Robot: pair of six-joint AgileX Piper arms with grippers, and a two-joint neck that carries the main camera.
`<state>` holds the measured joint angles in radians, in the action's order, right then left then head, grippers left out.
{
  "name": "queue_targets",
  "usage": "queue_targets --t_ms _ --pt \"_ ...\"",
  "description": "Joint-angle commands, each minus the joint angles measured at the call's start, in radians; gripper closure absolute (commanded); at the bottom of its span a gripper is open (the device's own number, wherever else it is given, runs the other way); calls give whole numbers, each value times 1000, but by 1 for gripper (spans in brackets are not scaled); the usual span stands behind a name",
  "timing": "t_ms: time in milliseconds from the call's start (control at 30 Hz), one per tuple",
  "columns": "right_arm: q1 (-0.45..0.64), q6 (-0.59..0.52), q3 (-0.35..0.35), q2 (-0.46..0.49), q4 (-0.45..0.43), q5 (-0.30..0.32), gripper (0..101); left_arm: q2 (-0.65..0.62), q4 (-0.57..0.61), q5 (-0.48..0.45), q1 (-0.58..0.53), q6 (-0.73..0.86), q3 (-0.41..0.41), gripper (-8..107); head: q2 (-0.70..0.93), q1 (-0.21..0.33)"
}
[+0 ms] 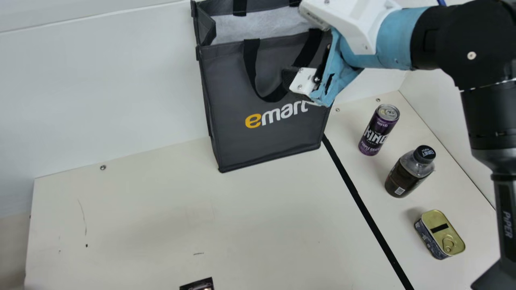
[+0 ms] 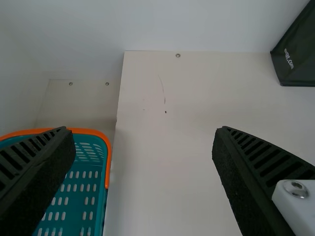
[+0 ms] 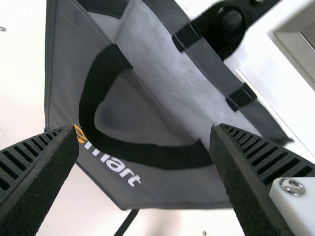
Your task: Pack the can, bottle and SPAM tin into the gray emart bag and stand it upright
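In front of the gray emart bag's (image 1: 266, 137) upper right part is my right gripper (image 1: 296, 82), over the front handle. The bag is upright at the table's back, its top open. From the right wrist view, the open right gripper (image 3: 142, 135) has the bag's front handle (image 3: 147, 153) between and beyond its parted fingers, not gripped. Right of the bag, the purple can (image 1: 379, 129) and the dark bottle (image 1: 409, 171) are upright, and the tin (image 1: 439, 233) lies with its gold lid up. In the left wrist view my left gripper (image 2: 142, 132) is open and empty.
A black tape line (image 1: 358, 197) crosses the table (image 1: 161, 217) between the bag and the three goods. At the main view's bottom edge lies a small dark item (image 1: 198, 284). A teal basket with an orange rim (image 2: 107, 147) stands beside the table's left edge. White walls border the back and right.
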<state>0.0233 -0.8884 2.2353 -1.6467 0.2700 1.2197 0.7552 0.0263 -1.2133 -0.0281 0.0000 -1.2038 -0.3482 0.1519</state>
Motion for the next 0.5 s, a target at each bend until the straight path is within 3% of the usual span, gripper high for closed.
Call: queue_targets --t_ms 0,467 --pt "-1 -18 12 -12 5 0 6 0 0 0 0 0 0 9 -1 23" --pt "13 -110 102 -115 67 0 6 0 0 0 0 0 0 9 -1 23"
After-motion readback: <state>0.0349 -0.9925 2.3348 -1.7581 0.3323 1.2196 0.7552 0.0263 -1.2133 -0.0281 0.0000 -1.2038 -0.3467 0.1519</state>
